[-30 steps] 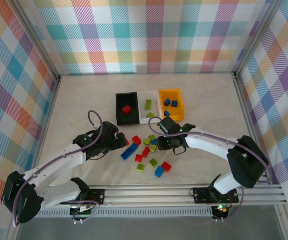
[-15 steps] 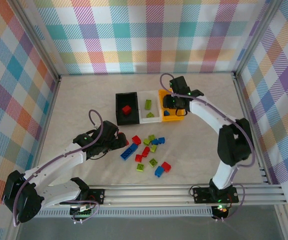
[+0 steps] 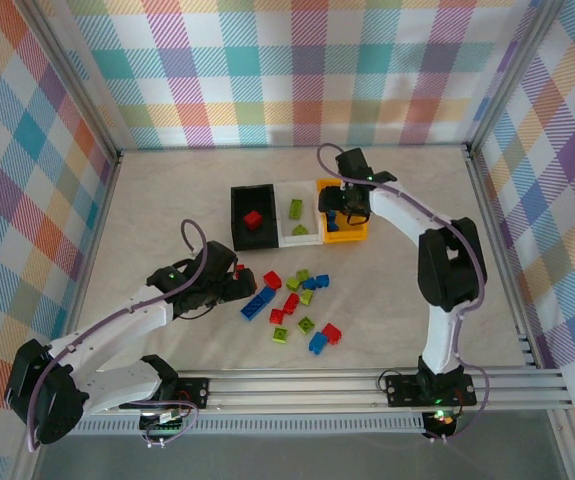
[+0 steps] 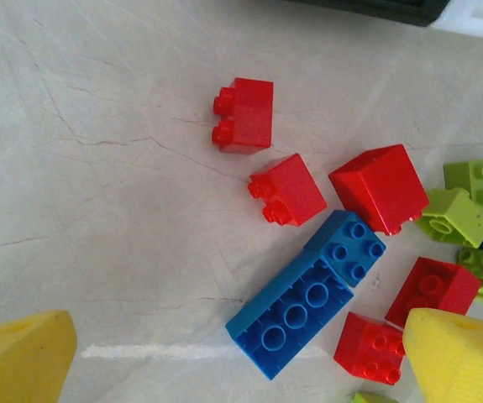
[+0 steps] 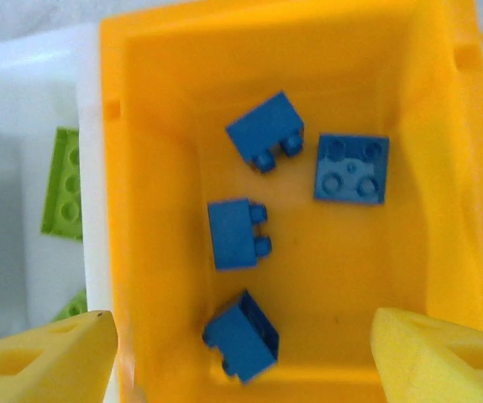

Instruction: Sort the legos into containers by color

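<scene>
4 blue bricks (image 5: 237, 233) on the floor of the orange-yellow bin (image 5: 443, 168), mid-frame in the right wrist view, each apart from the others. Right gripper (image 5: 241, 340) directly above that bin, yellow fingertips (image 5: 44, 361) spread wide at the 2 lower corners of the frame, released, nothing between them. White bin (image 5: 23, 109) touching the orange-yellow one along the left side of the frame, with a lime green brick (image 5: 63, 180) inside and a corner of another just below it.

From overhead, 3 bins side by side in the upper middle of the frame: black bin (image 3: 237, 220) at the left with 1 red brick (image 3: 253, 220) inside, white in the middle, orange-yellow at the right under the right gripper.

Left gripper (image 4: 241, 361) low over the table (image 4: 98, 210), at the left edge of the loose pile (image 3: 297, 305) below the bins. Fingers (image 4: 18, 361) wide apart at the lower corners of the left wrist view, released, empty. Between them a long blue brick (image 4: 296, 306) lying diagonally, a smaller blue brick (image 4: 350, 248) touching its upper right end. 3 red bricks (image 4: 290, 189) above these, 2 more at the lower right beside the right-hand finger. Lime green bricks (image 4: 455, 214) at the right edge of the frame.
</scene>
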Robot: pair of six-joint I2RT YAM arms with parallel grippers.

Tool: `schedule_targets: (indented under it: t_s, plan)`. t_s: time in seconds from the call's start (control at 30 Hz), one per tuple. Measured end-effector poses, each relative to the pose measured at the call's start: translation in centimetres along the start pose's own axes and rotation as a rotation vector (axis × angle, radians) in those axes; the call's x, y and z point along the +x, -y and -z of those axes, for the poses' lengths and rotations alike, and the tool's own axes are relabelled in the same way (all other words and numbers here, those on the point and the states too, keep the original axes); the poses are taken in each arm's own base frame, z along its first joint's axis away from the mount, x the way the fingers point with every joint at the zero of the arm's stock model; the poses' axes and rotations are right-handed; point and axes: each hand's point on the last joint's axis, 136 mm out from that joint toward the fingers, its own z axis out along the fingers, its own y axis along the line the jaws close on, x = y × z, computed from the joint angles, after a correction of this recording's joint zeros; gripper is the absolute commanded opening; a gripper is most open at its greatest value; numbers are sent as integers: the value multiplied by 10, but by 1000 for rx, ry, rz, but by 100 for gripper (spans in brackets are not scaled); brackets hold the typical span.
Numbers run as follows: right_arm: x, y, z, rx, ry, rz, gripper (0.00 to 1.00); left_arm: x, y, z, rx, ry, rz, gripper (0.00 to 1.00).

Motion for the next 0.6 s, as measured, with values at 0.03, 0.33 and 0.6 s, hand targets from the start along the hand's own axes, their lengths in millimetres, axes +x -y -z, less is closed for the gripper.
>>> schedule_targets:
  t_s: [0.03,0.33,0.6]
  plan:
    - [7,-1,7,-11,-2,4,80,0,1,0,3,-5,-5,100]
    - [132,-63,68,-226,-131,225,80,6,1,-2,-2,-41,-39,100]
    - [254,-82,77,-266,-373,495,81,6,0,-1,-5,-38,-39,100]
